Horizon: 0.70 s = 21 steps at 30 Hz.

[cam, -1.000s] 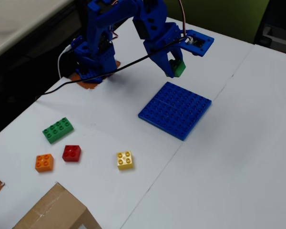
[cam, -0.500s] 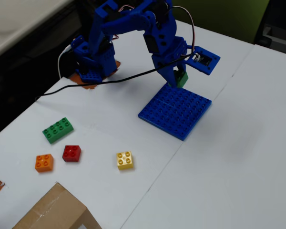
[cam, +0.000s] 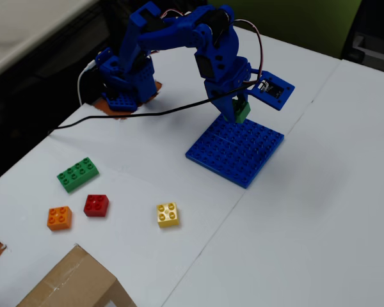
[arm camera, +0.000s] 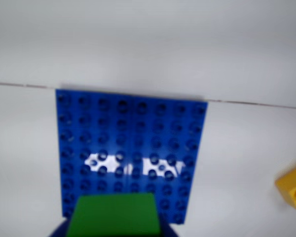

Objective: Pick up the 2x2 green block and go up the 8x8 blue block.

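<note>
A white table (cam: 294,224) made of two panels with a seam between them carries everything here, with a dark floor at the 10 o'clock corner of the fixed view and a brown cardboard box (cam: 70,284) poking in at 7 o'clock.

The main risk, as I judge it, is a misplaced release. The small square green plastic brick (cam: 242,110) hangs over the 12 o'clock edge of the large flat blue studded plate (cam: 237,150) in the fixed view, not over its middle, so a straight drop could catch the rim and tip the brick onto the table. If it comes down out of line with the studs, it could also rock instead of seating. A hard push downward might slide the thin plate, which is not held by anything visible.

The blue two-finger gripper (cam: 237,112) is clamped on the green brick, its jaws only as wide as the brick; in the wrist view the brick fills the 6 o'clock edge with the plate's stud grid above it. Whether the brick touches the plate I cannot tell; it looks just above it.

Away from the plate lie a longer green eight-stud brick (cam: 77,174), a red brick (cam: 96,204), an orange brick (cam: 59,217) and a yellow brick (cam: 168,214), all well apart from the gripper.
</note>
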Available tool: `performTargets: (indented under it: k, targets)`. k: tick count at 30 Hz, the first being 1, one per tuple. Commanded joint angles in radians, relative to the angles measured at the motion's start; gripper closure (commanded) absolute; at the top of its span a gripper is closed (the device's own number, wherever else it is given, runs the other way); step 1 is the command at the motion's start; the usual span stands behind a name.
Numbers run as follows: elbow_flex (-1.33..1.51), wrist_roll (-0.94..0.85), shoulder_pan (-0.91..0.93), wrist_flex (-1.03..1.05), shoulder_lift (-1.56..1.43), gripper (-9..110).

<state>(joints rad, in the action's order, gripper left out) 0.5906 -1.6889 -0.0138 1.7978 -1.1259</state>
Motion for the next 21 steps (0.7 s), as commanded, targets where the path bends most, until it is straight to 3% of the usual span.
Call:
performTargets:
  k: [1,21]
  targets:
    - [0.003,-0.008,0.018,0.043,-0.052,101]
    - [0.054,-0.009,0.046,0.043,-0.241,101]
